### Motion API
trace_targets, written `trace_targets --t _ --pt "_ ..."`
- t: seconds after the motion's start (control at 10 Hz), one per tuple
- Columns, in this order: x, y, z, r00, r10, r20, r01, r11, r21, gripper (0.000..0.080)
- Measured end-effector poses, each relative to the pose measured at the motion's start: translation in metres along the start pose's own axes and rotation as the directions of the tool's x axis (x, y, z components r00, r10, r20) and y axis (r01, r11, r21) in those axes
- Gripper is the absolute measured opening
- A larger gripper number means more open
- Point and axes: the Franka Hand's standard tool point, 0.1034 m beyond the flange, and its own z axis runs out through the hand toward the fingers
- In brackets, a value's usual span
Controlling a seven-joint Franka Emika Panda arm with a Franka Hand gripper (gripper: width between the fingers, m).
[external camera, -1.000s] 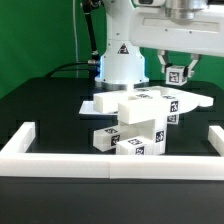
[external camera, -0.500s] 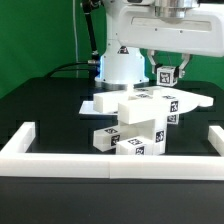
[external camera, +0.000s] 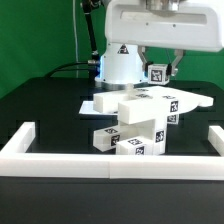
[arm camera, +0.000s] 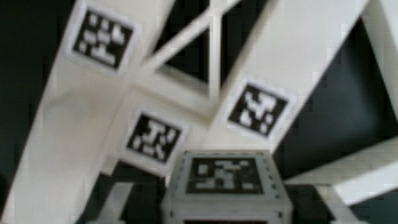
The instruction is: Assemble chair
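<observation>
My gripper [external camera: 158,68] hangs above the back right of a heap of white chair parts [external camera: 140,120] and is shut on a small white chair piece [external camera: 157,74] that carries a black-and-white tag. The heap is made of stacked slabs and bars with tags, lying in the middle of the black table. In the wrist view the gripper [arm camera: 222,208] holds the small chair piece [arm camera: 222,176] with its tag facing the camera. Below it lie long white chair slabs [arm camera: 164,138] with tags. The fingers' tips show on both sides of the piece.
A low white border wall [external camera: 60,157] runs along the front and sides of the table. The marker board [external camera: 196,100] lies flat behind the heap. The robot's white base [external camera: 120,62] stands at the back. A green curtain hangs behind.
My gripper has moved toward the exterior view's left and slightly up, carrying the small tagged piece with it. The heap of parts has not moved.
</observation>
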Motion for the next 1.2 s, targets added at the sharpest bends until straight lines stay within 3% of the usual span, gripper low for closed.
trace_targets --t 1.2 --pt "0.000 -0.002 0.016 1.000 -0.008 0.004 0.008 1.000 -0.027 0.0294"
